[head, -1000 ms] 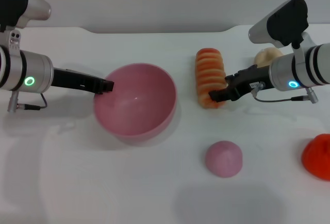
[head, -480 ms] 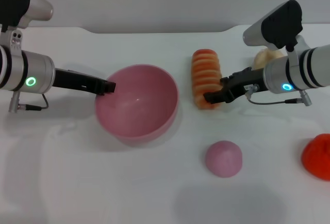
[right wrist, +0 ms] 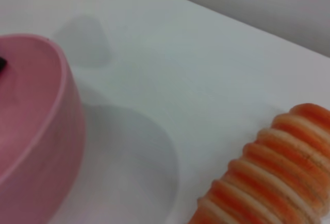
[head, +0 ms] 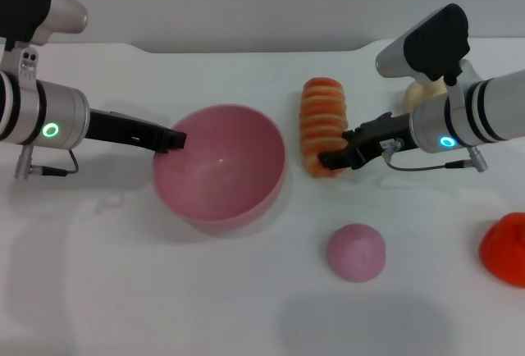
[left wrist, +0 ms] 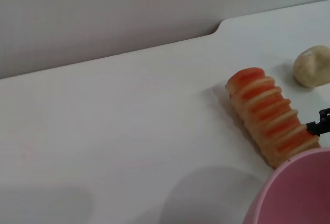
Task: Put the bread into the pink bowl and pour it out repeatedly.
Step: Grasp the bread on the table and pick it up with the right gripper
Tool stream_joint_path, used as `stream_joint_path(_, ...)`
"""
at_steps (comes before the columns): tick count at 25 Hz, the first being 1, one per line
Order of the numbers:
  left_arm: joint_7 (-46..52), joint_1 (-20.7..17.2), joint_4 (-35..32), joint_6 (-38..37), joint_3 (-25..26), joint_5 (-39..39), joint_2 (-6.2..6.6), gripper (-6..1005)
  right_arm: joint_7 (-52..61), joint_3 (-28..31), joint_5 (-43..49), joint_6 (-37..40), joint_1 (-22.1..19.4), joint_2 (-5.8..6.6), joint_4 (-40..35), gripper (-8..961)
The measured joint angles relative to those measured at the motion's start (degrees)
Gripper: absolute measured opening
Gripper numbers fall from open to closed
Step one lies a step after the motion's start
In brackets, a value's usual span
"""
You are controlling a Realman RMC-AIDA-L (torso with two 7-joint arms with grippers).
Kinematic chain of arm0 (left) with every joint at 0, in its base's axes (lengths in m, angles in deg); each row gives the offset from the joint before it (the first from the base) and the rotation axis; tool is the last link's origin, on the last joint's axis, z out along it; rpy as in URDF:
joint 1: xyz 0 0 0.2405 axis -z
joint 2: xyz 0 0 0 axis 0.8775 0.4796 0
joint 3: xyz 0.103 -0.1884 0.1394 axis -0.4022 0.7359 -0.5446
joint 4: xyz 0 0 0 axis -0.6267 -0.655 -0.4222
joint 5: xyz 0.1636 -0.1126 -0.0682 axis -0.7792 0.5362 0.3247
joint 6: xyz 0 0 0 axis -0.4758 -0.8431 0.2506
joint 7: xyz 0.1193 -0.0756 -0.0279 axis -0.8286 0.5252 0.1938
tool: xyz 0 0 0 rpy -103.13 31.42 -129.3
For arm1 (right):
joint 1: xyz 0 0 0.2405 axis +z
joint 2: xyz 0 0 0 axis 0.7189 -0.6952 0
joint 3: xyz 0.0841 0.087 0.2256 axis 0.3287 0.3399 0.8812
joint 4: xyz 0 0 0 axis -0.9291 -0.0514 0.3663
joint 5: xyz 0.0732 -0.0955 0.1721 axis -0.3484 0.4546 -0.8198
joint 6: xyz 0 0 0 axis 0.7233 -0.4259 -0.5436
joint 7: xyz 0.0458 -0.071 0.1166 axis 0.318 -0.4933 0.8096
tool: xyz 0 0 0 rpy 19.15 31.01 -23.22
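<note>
Bread (head: 322, 126) lies on the table (head: 246, 290) just right of the bowl (head: 220, 165), and my right claw (head: 332, 159) is closing on its near end. My left claw (head: 174, 138) grips the bowl's left rim. A pink bun (head: 356, 252) sits nearer.

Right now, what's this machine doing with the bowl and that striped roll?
A two-armed robot is working at a white table. Its right gripper is closing on the near end of the bread, which is beside the pink bowl, not yet in it. The left gripper is at the bowl's left rim, apparently steadying it. A pink bun, a beige lump and a red object lie untouched nearby.
</note>
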Motion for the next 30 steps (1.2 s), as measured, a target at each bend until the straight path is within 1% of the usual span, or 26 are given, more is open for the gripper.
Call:
stream_joint_path(1, 0.00, 0.00, 0.00, -0.12, 0.00, 0.00, 0.00, 48, 0.01, -0.26, 0.00, 0.00, 0.01, 0.00, 0.04, 686)
stream_joint_path(7, 0.02, -0.04, -0.01, -0.62, 0.01, -0.01, 0.00, 47, 0.03, -0.79, -0.01, 0.02, -0.11, -0.03, 0.08, 517)
stream_joint_path(16, 0.02, -0.09, 0.00, -0.65, 0.02, -0.01, 0.00, 47, -0.40, -1.34, 0.01, -0.58, -0.96, -0.09, -0.44, 444)
stream_joint_path(30, 0.02, -0.02, -0.09, -0.62, 0.02, -0.01, 0.00, 47, -0.93, -1.68, -0.09, -1.20, -1.15, -0.09, -0.76, 320)
